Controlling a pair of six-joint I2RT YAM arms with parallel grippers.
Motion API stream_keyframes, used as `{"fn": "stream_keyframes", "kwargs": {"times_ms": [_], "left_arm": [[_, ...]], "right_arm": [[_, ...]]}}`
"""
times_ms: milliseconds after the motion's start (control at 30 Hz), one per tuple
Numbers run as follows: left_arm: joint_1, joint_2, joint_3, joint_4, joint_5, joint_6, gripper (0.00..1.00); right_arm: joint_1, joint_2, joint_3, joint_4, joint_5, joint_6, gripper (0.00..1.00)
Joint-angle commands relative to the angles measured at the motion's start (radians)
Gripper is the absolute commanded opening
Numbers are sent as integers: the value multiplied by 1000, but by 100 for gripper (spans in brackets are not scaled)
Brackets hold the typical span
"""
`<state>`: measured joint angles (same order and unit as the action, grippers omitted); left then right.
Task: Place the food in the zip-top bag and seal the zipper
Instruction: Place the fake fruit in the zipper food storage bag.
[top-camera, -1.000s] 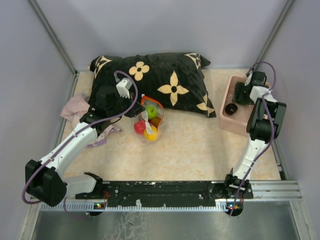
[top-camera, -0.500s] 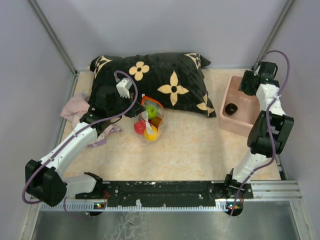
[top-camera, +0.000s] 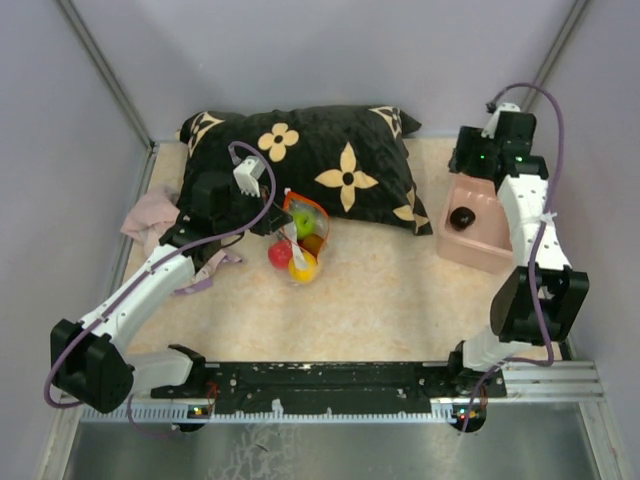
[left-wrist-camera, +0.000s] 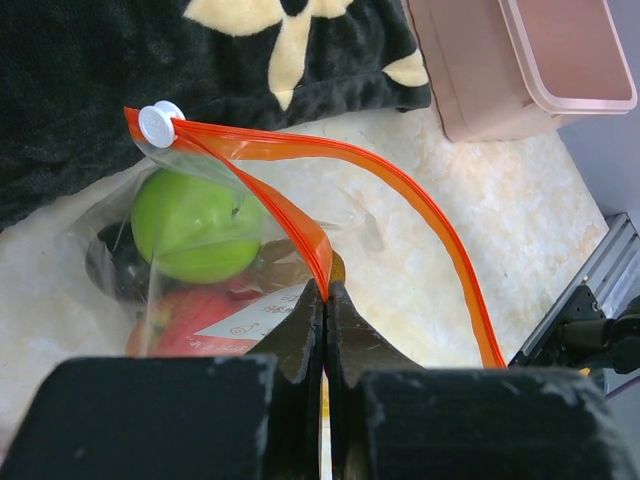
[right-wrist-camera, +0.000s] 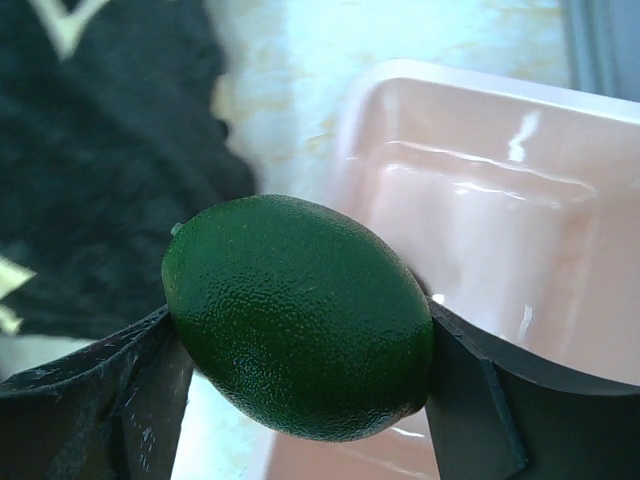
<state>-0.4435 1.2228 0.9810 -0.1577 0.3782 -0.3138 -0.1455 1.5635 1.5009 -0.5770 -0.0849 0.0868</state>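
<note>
1. A pinkish cloth (top-camera: 148, 215) lies bunched at the left edge of the table (top-camera: 400, 300), partly under the left arm.
2. The left hand (left-wrist-camera: 325, 297) has its two fingers pressed fully together, pinching one lip of the zipper (left-wrist-camera: 400, 190) partway along its length.
3. The zip-top bag (top-camera: 300, 238) lies on the table just beside the near edge of the pillow (top-camera: 330, 160), left of the middle. Its mouth gapes. In the left wrist view the two red-orange lips meet at a white slider (left-wrist-camera: 158, 123) and spread apart from there. One runs down to the pinching fingers and the other arcs away to the right.
4. Food already sits inside the bag. A green fruit (left-wrist-camera: 195, 225) is nearest the slider and a red fruit (left-wrist-camera: 195, 315) lies below it. A yellow fruit (top-camera: 301, 265) is at the bag's near end. A dark piece shows behind the green one, too hidden to identify.
5. The pillow is black with cream flower shapes and lies across the back of the table.
6. A pink bin (top-camera: 485, 245) stands at the right side of the table, just beside the pillow's right corner. A small dark item (top-camera: 462, 217) lies in it.
7. The right hand (right-wrist-camera: 305, 395) hangs over the bin's far left corner, well apart from the bag. Its fingers are spread to the width of a dark green fruit (right-wrist-camera: 300, 310) and grip it on both sides, lifted clear of the bin.
</note>
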Motion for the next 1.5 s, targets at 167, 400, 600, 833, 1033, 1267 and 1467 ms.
{"fn": "stream_keyframes", "kwargs": {"times_ms": [167,400,600,833,1033,1267,1467], "left_arm": [[-4,6,42,11,33,-3,0],[-4,18,78,-9,54,-3,0],[-6,23,92,-13,80,-14,0],[-7,30,98,-13,113,-25,0],[-8,33,96,-13,120,-35,0],[-9,29,86,-10,104,-43,0],[-10,26,76,-1,98,-52,0]], "right_arm": [[216,-96,80,-61,-100,-94,49],[391,-117,108,-59,-157,-158,49],[531,-114,116,-19,-203,-203,49],[677,-97,96,47,-234,-236,49],[767,-82,17,157,-300,-194,49],[787,-63,-52,212,-387,-133,48],[787,-58,-132,226,-429,-103,49]]}}
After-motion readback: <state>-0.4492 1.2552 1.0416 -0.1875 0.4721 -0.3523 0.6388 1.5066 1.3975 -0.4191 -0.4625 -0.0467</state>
